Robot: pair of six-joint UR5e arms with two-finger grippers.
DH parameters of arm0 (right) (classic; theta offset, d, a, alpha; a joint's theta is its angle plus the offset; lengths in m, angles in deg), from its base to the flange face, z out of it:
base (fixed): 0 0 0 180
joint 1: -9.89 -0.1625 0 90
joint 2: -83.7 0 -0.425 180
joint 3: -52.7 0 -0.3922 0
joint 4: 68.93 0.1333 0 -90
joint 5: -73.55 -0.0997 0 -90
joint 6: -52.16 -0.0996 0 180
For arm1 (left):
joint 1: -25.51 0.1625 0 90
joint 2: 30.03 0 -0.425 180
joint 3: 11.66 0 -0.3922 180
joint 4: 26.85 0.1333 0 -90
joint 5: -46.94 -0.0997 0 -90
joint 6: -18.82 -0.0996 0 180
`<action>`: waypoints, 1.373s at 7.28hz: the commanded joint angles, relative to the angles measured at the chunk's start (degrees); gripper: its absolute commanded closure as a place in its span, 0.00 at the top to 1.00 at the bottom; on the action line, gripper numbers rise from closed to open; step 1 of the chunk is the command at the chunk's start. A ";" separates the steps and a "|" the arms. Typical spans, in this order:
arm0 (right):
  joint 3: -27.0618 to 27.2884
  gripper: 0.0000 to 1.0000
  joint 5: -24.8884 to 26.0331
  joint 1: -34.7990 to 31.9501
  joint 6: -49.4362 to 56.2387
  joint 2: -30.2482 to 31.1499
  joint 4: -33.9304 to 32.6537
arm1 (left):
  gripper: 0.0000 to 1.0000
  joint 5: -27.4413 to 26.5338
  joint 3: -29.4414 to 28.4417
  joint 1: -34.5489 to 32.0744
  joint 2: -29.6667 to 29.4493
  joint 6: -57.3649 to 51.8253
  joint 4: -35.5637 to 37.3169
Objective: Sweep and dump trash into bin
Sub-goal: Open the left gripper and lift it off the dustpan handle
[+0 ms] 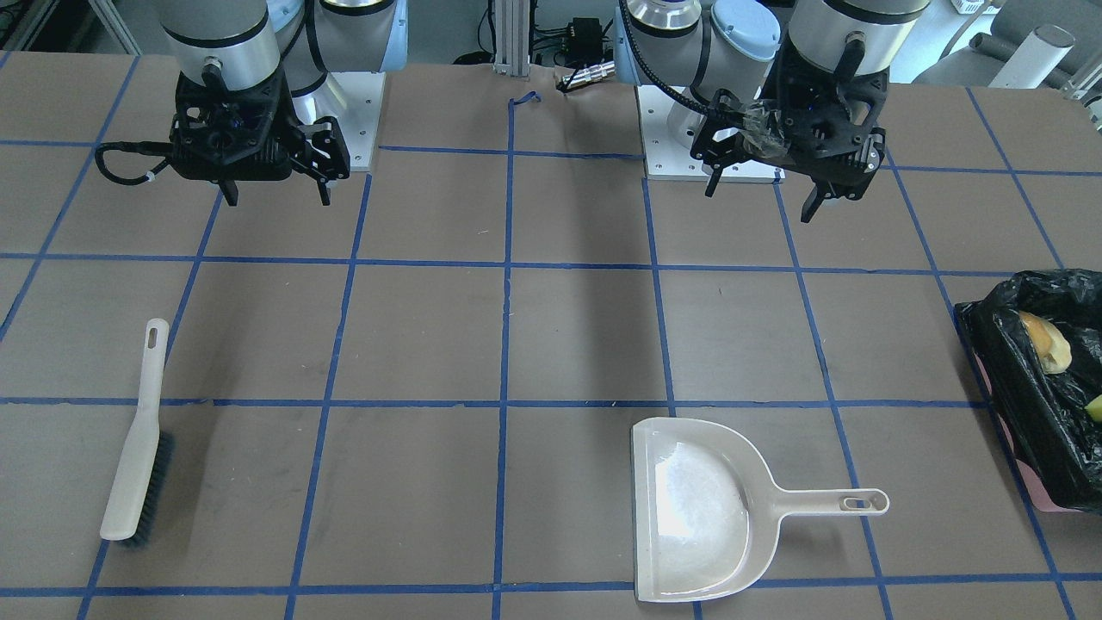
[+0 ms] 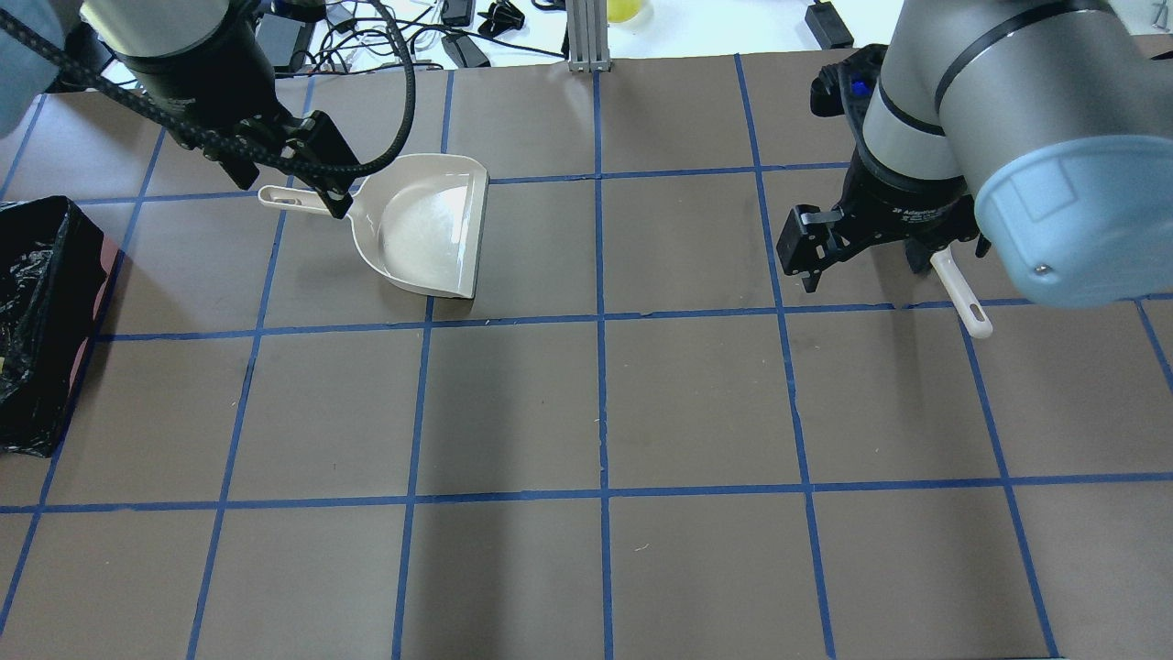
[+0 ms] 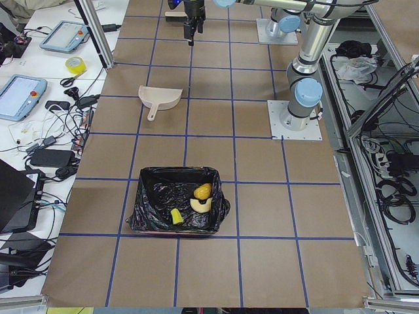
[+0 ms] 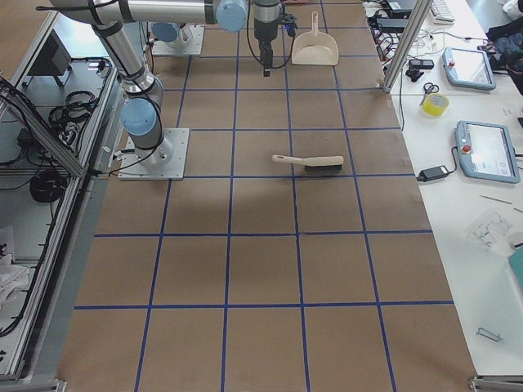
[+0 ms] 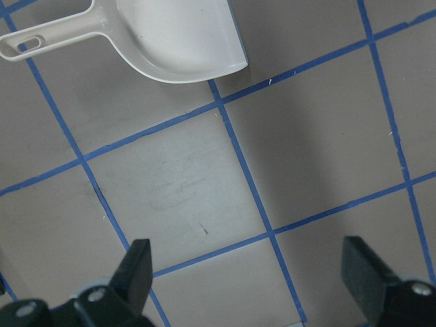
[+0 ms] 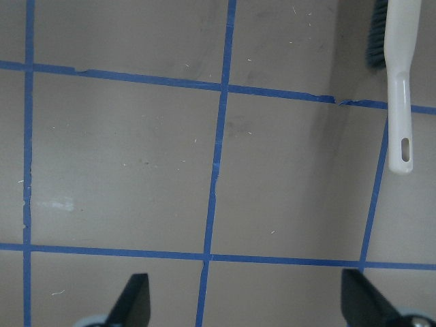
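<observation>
The bin [image 3: 177, 199], lined with a black bag, stands at the table's end on my left and also shows in the front view [image 1: 1033, 387]. All three trash pieces lie inside it: the golden-brown lump [image 3: 203, 191], the curved bread piece [image 3: 200, 205] and the yellow wedge [image 3: 177, 216]. My left gripper [image 1: 759, 202] hangs open and empty above the table near its base, back from the beige dustpan [image 1: 697, 508]. My right gripper [image 1: 278, 200] is open and empty too, well behind the brush [image 1: 138, 439].
The dustpan lies flat with its handle toward the bin. It shows in the left wrist view [image 5: 177, 37]. The brush lies flat, and its handle shows in the right wrist view [image 6: 398, 82]. Blue tape lines grid the brown table. Cables and tablets lie beyond the far edge.
</observation>
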 commanded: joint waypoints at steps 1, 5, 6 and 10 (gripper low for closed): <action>-0.01 1.00 0.01 0.00 0.01 0.00 0.00 | 1.00 -2.73 1.60 0.07 1.34 3.34 0.30; -0.01 1.00 0.01 0.00 0.01 0.00 0.00 | 1.00 -2.84 3.10 0.16 2.40 3.43 0.47; -0.01 1.00 0.01 -0.09 0.01 0.00 0.00 | 1.00 -2.84 3.10 0.16 2.40 3.34 0.47; -0.01 1.00 0.09 0.00 0.01 -0.09 0.00 | 1.00 -2.84 3.10 0.33 2.48 3.78 0.47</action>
